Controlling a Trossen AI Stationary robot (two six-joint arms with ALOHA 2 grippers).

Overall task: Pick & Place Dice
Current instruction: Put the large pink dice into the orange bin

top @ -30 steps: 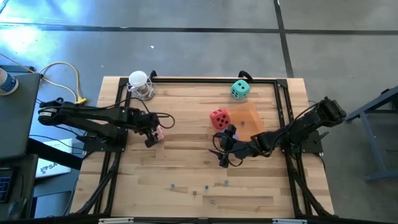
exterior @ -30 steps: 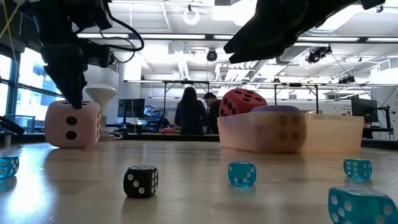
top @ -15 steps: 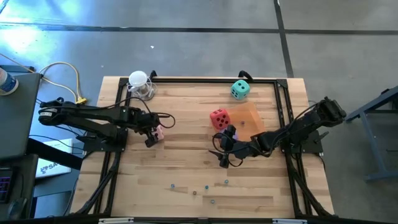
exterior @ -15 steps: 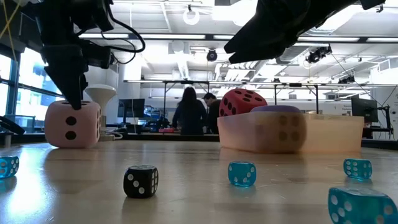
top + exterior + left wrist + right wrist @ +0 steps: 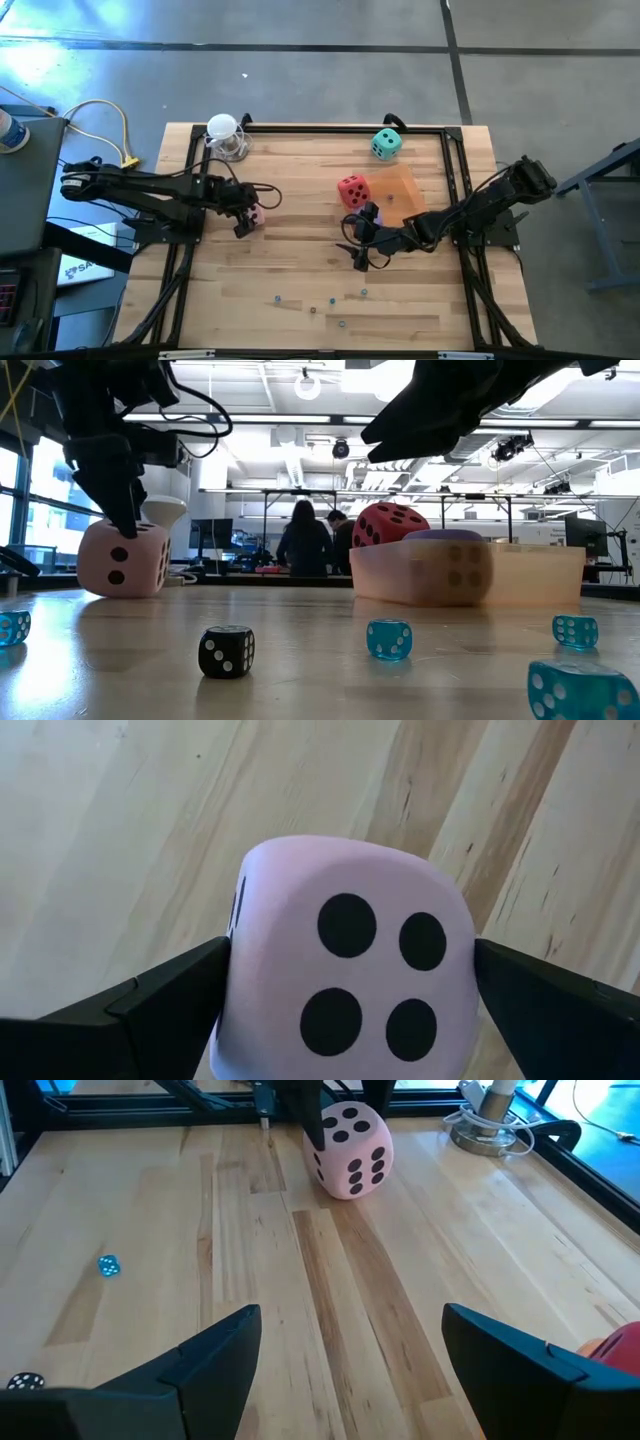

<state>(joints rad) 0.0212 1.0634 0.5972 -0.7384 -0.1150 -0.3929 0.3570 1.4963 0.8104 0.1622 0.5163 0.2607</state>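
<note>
The pink die (image 5: 254, 212) (image 5: 122, 560) (image 5: 348, 1149) sits left of centre with my left gripper (image 5: 246, 212) (image 5: 350, 980) open around it from above. The red die (image 5: 352, 190) (image 5: 392, 524) rests in the translucent orange tray (image 5: 405, 190) (image 5: 470, 572), at its edge. Through the tray wall the purple die (image 5: 450, 565) shows. The teal die (image 5: 386, 143) stands by the far edge. My right gripper (image 5: 360, 242) (image 5: 350, 1370) hangs open above bare wood near the table's middle, beside the tray. My left gripper has the pink die between its two open fingers (image 5: 160, 1010), one beside each of two opposite side faces (image 5: 238, 970), coming from above and pointing down. The die is tilted between them, and its lowest edge (image 5: 130, 595) is on the table.
Tiny dice lie on the near part of the table: a black one (image 5: 226, 651) and several blue ones (image 5: 388, 639) (image 5: 108, 1266). A white funnel-like object (image 5: 225, 135) stands at the far left corner. Black rails (image 5: 320, 127) frame the table. People stand in the room beyond.
The left gripper has tipped the pink die: it stood flat on the table before, and now it is tilted with one side raised. The right arm has kept still.
</note>
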